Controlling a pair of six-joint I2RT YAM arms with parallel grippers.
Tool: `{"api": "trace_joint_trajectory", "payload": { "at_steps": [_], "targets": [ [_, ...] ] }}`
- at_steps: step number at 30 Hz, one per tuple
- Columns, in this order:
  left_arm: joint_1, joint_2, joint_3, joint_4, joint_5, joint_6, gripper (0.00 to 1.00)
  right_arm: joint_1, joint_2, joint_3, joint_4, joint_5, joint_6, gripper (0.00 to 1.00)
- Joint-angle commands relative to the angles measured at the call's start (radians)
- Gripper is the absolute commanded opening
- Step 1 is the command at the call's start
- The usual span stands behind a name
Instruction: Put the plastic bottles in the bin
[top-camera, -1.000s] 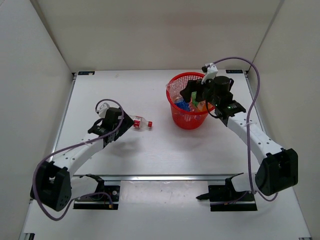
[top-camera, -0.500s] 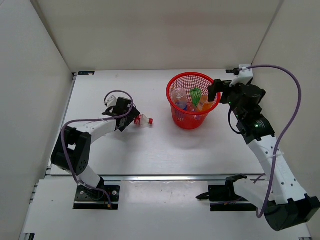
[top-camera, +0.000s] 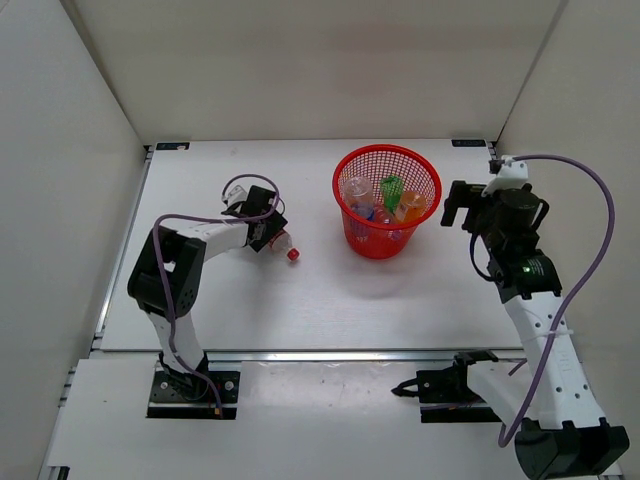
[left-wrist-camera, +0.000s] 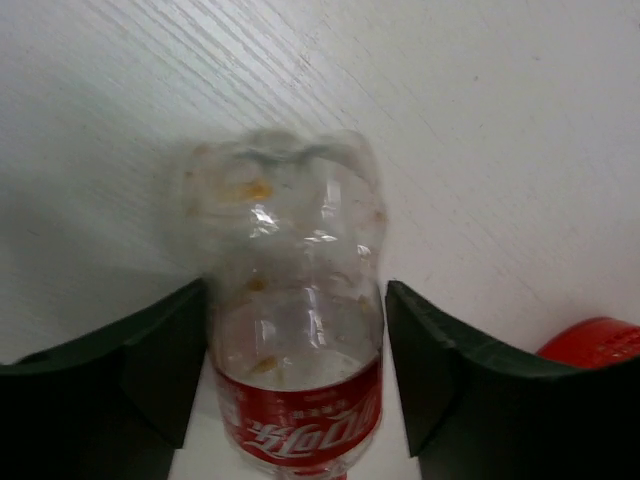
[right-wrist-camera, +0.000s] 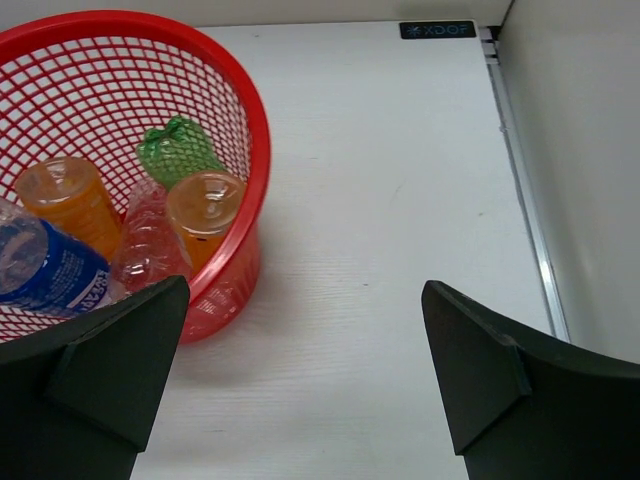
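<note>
A clear red-labelled bottle (left-wrist-camera: 295, 330) lies on the white table left of the bin, its red cap (top-camera: 293, 254) pointing to the near right. My left gripper (left-wrist-camera: 295, 290) is closing around its body, one dark finger on each side; the same gripper (top-camera: 266, 232) covers most of the bottle from above. The red mesh bin (top-camera: 375, 240) holds two orange bottles (right-wrist-camera: 205, 205), a green one (right-wrist-camera: 175, 150), a blue-labelled one (right-wrist-camera: 45, 275) and a plain clear one (right-wrist-camera: 145, 245). My right gripper (right-wrist-camera: 305, 290) hangs open and empty, right of the bin (right-wrist-camera: 255, 110).
White walls enclose the table on the left, back and right. A metal rail (right-wrist-camera: 525, 200) runs along the table's right edge close to my right gripper (top-camera: 455, 205). Both arm bases stand at the near edge.
My left gripper slid forward over the red-labelled bottle and began to close around it; the bottle turned a little. My right arm drew back from over the bin to its right side.
</note>
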Motion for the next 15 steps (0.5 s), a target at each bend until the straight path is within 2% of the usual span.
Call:
{"api": "trace_joint_trajectory", "payload": {
  "at_steps": [1, 4, 6, 9, 11, 15],
  "targets": [
    [-0.020, -0.035, 0.037, -0.028, -0.001, 0.009, 0.73, -0.036, -0.041, -0.008, -0.014, 0.022, -0.002, 0.99],
    [-0.017, -0.132, 0.044, 0.001, 0.001, 0.045, 0.62, -0.067, -0.058, -0.034, -0.037, 0.034, -0.014, 0.99],
    [-0.029, -0.216, 0.078, 0.015, -0.011, 0.090, 0.60, -0.091, -0.079, -0.055, -0.045, 0.039, -0.008, 1.00],
    [-0.069, -0.288, 0.211, 0.055, -0.042, 0.188, 0.61, -0.129, -0.117, -0.084, -0.053, 0.025, -0.011, 0.99],
    [-0.127, -0.270, 0.370, 0.066, -0.084, 0.258, 0.62, -0.146, -0.140, -0.110, -0.053, 0.002, -0.007, 0.99],
    [-0.210, -0.099, 0.648, 0.076, -0.084, 0.359, 0.66, -0.148, -0.188, -0.169, -0.048, 0.010, 0.002, 0.99]
  ]
}}
